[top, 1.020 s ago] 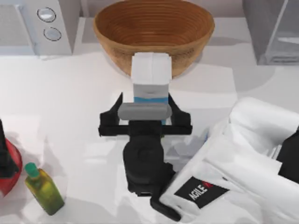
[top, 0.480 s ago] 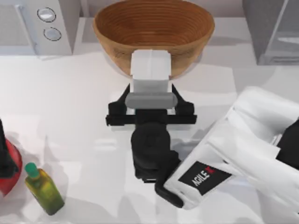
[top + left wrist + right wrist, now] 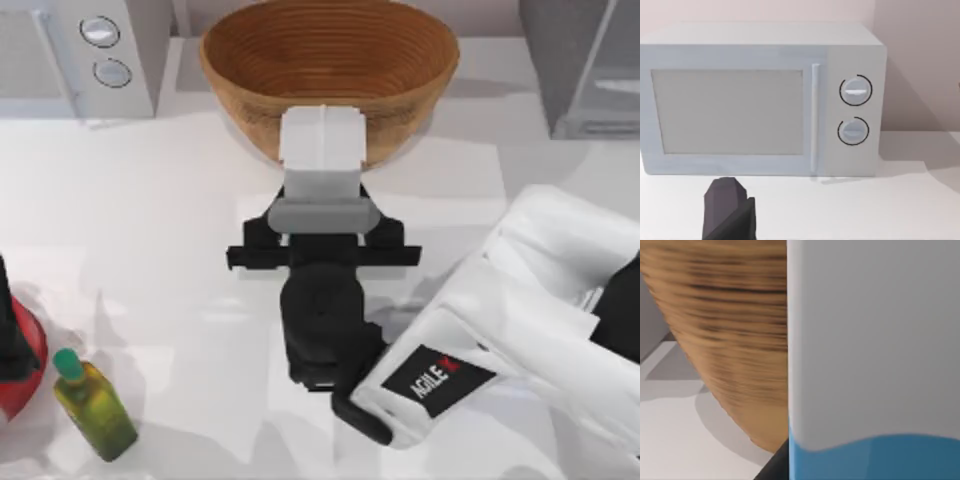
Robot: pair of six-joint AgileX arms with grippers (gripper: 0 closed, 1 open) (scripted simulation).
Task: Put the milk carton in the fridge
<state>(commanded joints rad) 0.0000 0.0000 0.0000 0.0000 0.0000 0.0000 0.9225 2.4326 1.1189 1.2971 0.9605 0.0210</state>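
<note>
The milk carton (image 3: 322, 150) stands upright at the middle of the table, just in front of the wicker bowl. Its white top faces the top view, and its white side and sky-blue band (image 3: 875, 340) loom close in the right wrist view. My right gripper (image 3: 323, 200) reaches in from the near right. It has one finger on each side of the carton and is shut on it. The fridge (image 3: 585, 70) is the grey cabinet with a pale panel at the far right corner. My left gripper (image 3: 729, 212) is parked at the left, facing the microwave.
A large wicker bowl (image 3: 328, 70) sits right behind the carton. A white microwave (image 3: 80, 50) with two knobs stands at the far left. A green oil bottle (image 3: 92, 405) and a red object (image 3: 22, 370) are at the near left.
My right gripper slid forward until the carton sat between its fingers, and then the fingers drew in against the carton's sides. The carton has stayed in place.
</note>
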